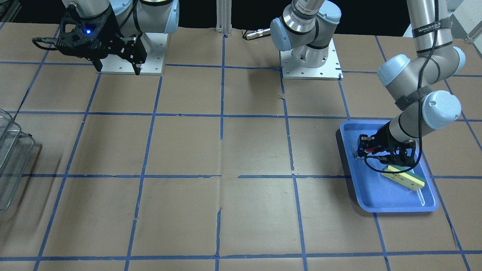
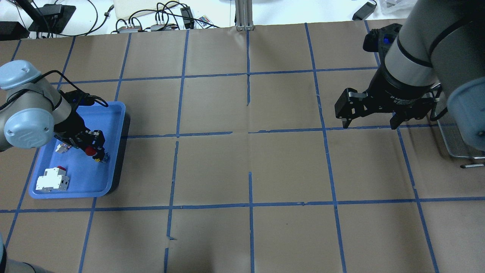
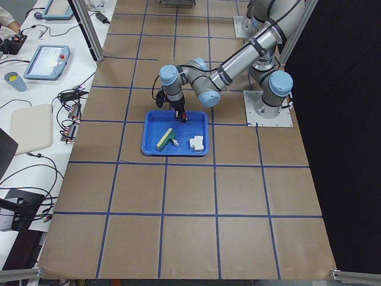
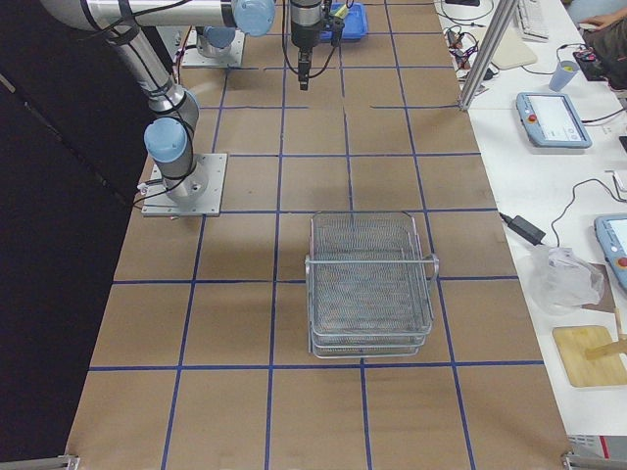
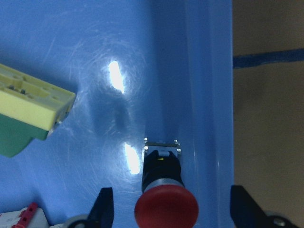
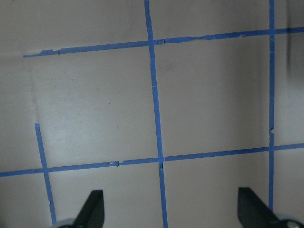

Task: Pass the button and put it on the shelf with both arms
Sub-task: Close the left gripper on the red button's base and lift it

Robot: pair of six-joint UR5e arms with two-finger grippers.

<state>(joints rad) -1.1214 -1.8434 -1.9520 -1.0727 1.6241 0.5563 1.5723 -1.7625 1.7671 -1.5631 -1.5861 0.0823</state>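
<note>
**Left arm's fingers** (image 5: 104, 211) are hanging released over the blue tray (image 2: 118, 113), which I am viewing at 9 o'clock on the desk (image 2: 250, 167) from overhead. They are straddling the button (image 5: 163, 183), with a gap showing on each side. The button is standing upright along the tray's 3 o'clock wall, its red cap pointing toward the wrist camera.

**Right arm's fingers** (image 6: 92, 209) are hovering spread wide, gripping nothing, above the desk. The shelf (image 4: 370, 284) is standing at the desk's 3 o'clock edge.
</note>
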